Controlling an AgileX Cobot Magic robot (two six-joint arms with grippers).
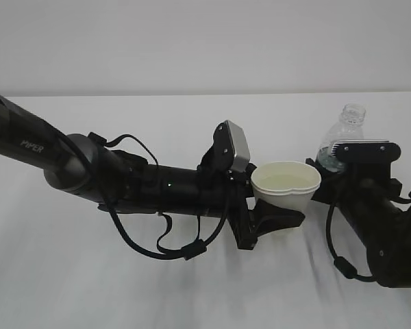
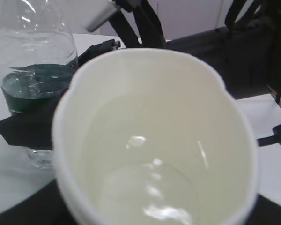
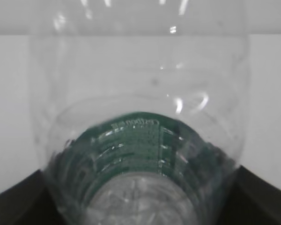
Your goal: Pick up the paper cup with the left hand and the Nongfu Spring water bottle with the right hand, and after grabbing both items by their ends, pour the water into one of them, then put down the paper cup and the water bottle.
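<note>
Paper cup and Nongfu Spring water bottle were upright side by side at the white worktop, right of centre, one of each and nothing else loose on the surface. The cup sat low between the jaws of the left hand, whose claw gripped it near its base; its rim looked slightly squeezed out of round, which fits a firm hold. Gripping low kept the mouth free, and in the left wrist view a small pool of water glinted at the bottom of the cup, so the pouring seemed done and the cup was being held still. The bottle, uncapped, stood just right of the cup and a little farther away, with its dark green label level with the right hand. That claw's jaws flanked the lower bottle; the right wrist view showed the clear ribbed body filling the frame with only dark jaw edges at the bottom corners, so whether the claw gripped or had let go could not be told. Two arms were present, the left one marked PIPER. Being upright suited an open bottle and a filled cup, since neither could spill.
</note>
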